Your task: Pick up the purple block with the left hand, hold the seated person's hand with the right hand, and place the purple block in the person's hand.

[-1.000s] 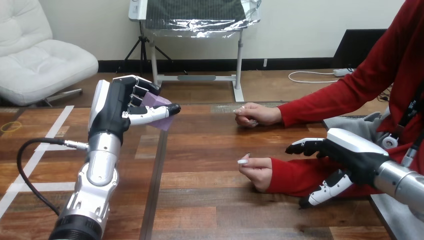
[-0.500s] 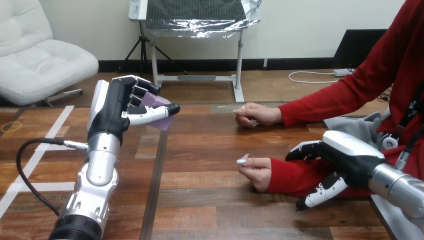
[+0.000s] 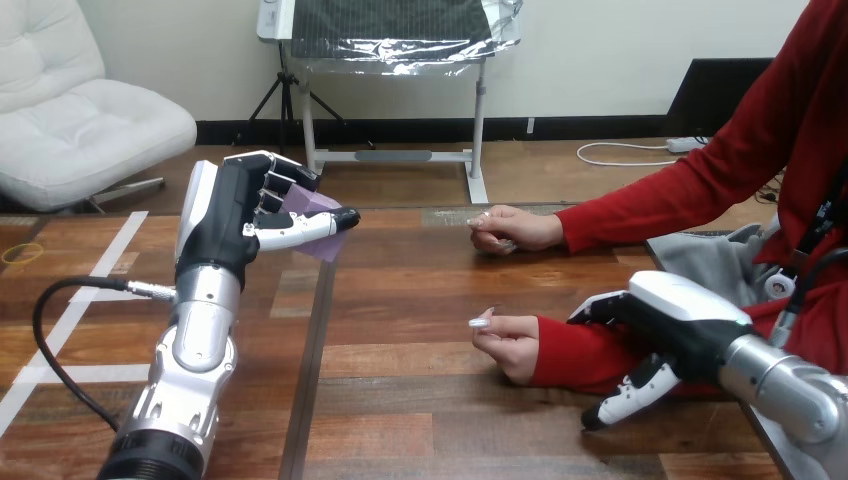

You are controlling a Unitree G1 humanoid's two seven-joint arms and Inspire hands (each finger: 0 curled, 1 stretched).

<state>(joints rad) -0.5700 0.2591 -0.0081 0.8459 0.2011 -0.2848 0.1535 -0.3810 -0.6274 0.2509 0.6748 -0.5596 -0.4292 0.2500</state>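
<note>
Two hands of mine are in play, and I place everything from the person's nearer hand [image 3: 510, 342], which rests loosely curled on the worktop [image 3: 400, 410]. My left hand [image 3: 248, 215] is raised well to the left of it and farther back. Its fingers and thumb are curled round the purple block [image 3: 320, 212], which is clear of the worktop in that grasp, one corner poking out toward the person. My right hand [image 3: 668, 318] is just to the right of the nearer hand, over the red-sleeved forearm [image 3: 575, 352] behind the wrist. Its fingers are above the sleeve and its thumb below, spread and not closed on it as far as I can see. The person's farther hand [image 3: 508, 228] lies beyond the nearer one, out of the way.

The coming move, I judge, turns on this: the right hand is much the nearer and needs only a short shift leftward along the sleeve to take hold. The block must cross the open wood rightward and toward me. I expect the curled palm would need to open upward to receive it.
</note>
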